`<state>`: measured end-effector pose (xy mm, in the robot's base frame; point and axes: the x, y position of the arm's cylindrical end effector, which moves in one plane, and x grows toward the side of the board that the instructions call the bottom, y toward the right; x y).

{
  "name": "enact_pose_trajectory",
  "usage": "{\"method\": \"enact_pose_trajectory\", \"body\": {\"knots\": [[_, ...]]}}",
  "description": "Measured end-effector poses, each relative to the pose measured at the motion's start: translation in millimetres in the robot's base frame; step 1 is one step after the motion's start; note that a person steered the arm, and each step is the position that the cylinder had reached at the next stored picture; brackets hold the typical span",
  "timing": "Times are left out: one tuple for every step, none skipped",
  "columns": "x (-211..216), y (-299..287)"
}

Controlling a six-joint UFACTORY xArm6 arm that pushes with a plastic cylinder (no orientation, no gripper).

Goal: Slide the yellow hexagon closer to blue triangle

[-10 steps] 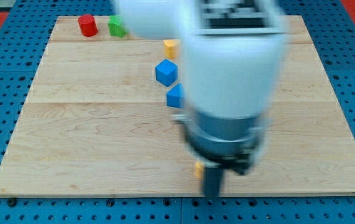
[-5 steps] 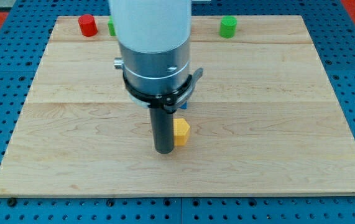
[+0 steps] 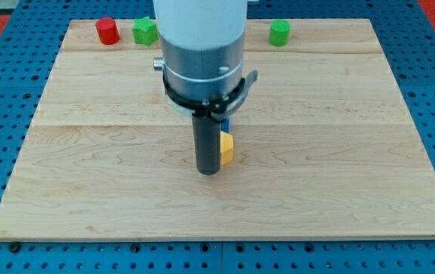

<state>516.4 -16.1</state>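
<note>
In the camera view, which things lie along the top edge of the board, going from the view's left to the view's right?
red block → green block → the arm's white body, which covers the middle part → second green block.

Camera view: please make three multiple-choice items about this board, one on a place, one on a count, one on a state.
1. Where is my tip relative to the yellow block?
A. At its left side in the view, close against it
B. Far off at the view's right edge
C. Beside the red block

2. How many green blocks show?
A. None
B. Two
C. Four

3. How much of the blue block shows?
A. All of it
B. Only a sliver beside the arm
C. It lies on top of the yellow block

Answers:
1 A: the rod's lower end stands just left of the yellow block.
2 B: one green block sits near the red block at the view's top, another green block further right.
3 B: the arm hides most of it.
</note>
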Motion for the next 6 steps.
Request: {"method": "enact_pose_trajectory", "body": {"knots": [[50.7, 28.4], [35.6, 110.4], [14.4, 88.8], [-2.1, 50.3], [-2.8, 53.4], [-2.8, 16.1]]}}
